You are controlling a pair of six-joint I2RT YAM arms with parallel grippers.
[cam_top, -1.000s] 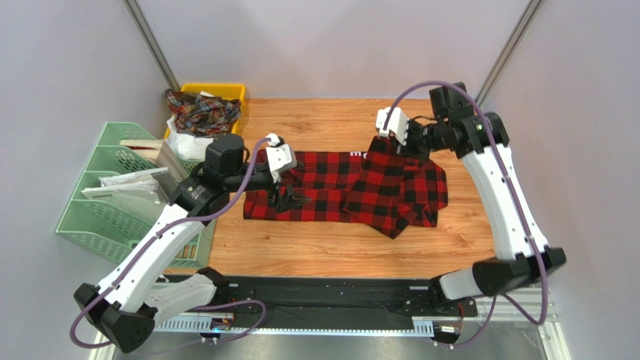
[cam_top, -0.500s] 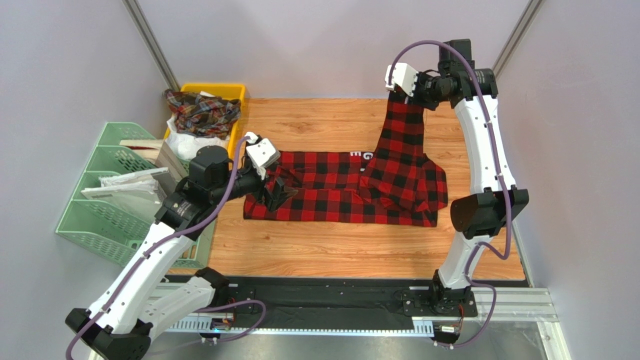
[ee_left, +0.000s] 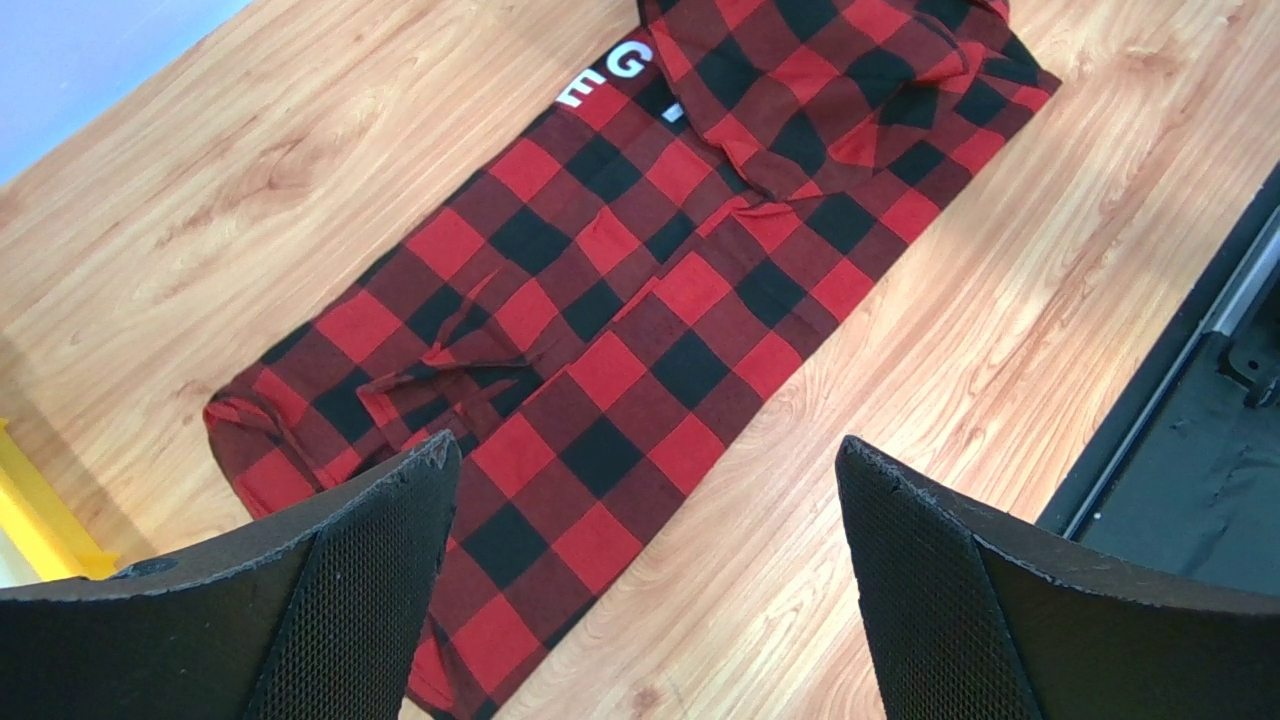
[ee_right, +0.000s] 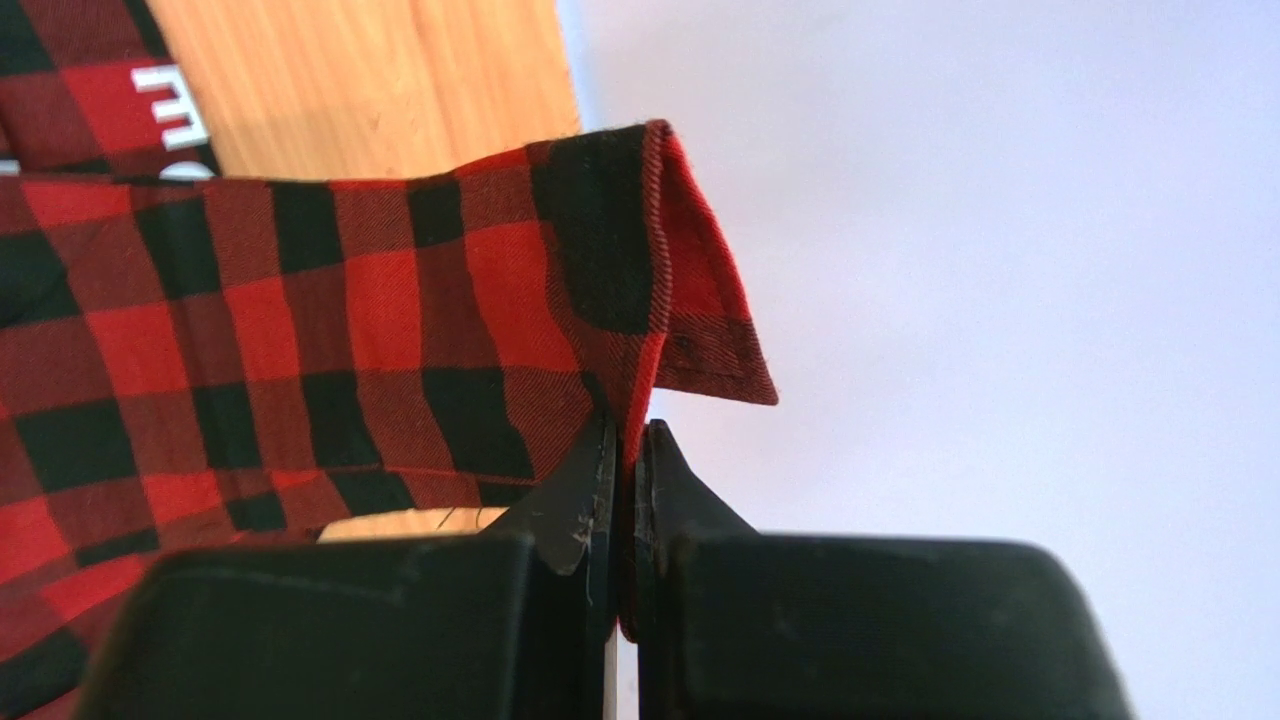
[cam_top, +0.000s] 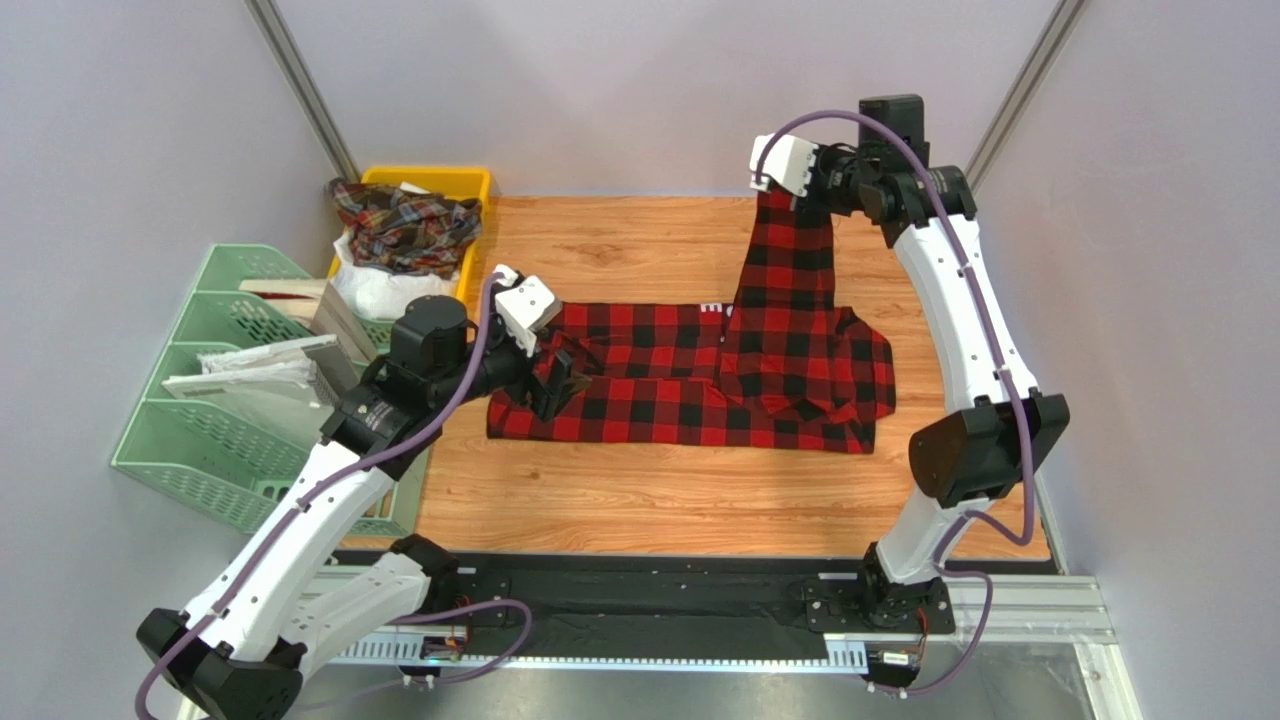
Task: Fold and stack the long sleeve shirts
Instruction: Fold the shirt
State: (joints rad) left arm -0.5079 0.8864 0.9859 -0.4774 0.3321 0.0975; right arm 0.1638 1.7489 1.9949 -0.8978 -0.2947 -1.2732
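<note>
We see the red-and-black checked shirt [cam_top: 661, 383] lying spread across the middle of the wooden desk [cam_top: 631, 240], with its long side running from left to right. One sleeve [cam_top: 789, 270] is lifted off the desk and stretched up toward the far right corner. The right hand [cam_top: 775, 186] is closed on the cuff [ee_right: 661, 285] of this sleeve. In the right wrist view the two fingers [ee_right: 579, 488] pinch the edge of the cloth tightly, and the cuff stands up above them.

The left hand [cam_top: 549, 384] hangs above the left end of the shirt with its fingers spread wide, and it grips nothing. In the left wrist view the shirt lies below, between the two black pads [ee_left: 376, 555]. Some white letters [ee_left: 609, 75] show on the shirt near its far edge.

By the far left corner of the desk stands a yellow bin [cam_top: 469, 183] with a plaid shirt [cam_top: 403, 222] of darker mixed colours bundled in it. To the left of the desk is a green plastic rack [cam_top: 196, 435] holding some flat things.
</note>
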